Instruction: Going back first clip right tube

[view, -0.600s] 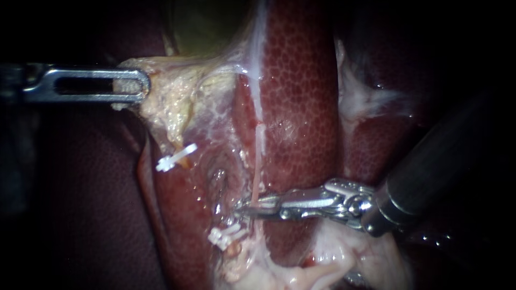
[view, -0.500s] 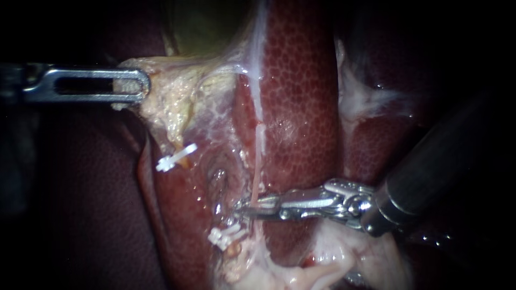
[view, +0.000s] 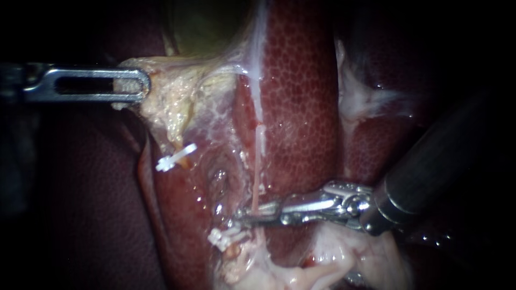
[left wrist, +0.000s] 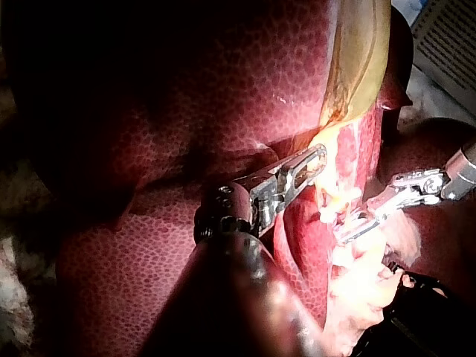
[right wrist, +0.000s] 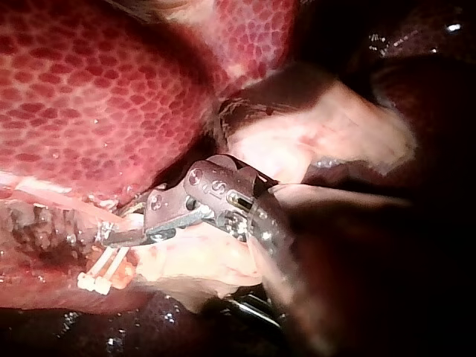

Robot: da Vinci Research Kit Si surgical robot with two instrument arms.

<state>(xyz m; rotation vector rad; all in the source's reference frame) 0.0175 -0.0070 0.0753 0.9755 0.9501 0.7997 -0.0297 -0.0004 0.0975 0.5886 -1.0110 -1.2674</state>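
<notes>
Your left instrument (view: pixel 138 84) in from 9 o'clock, jaws clamped on pale yellow fatty tissue (view: pixel 172 104), right instrument (view: pixel 242 214) from 2 o'clock, jaws a slit apart, straddling thin pink tube (view: pixel 259 153)

The liver (view: pixel 301 107) is wet and glossy, with a finely mottled surface. Beside the liver, the pale tissue (view: pixel 172 102) looks rough and fibrous. The left instrument (view: pixel 141 84) and the right instrument (view: pixel 239 215) are of bright polished metal at the tip. The right shaft (view: pixel 430 172) is dark and smooth. The clip (view: pixel 176 157) is of white matt plastic.

Deep red liver (view: pixel 301 80) with fine honeycomb mottling, yellow gallbladder (left wrist: pixel 364 52), white clips (view: pixel 176 157), pale pink tube (view: pixel 258 161).
</notes>
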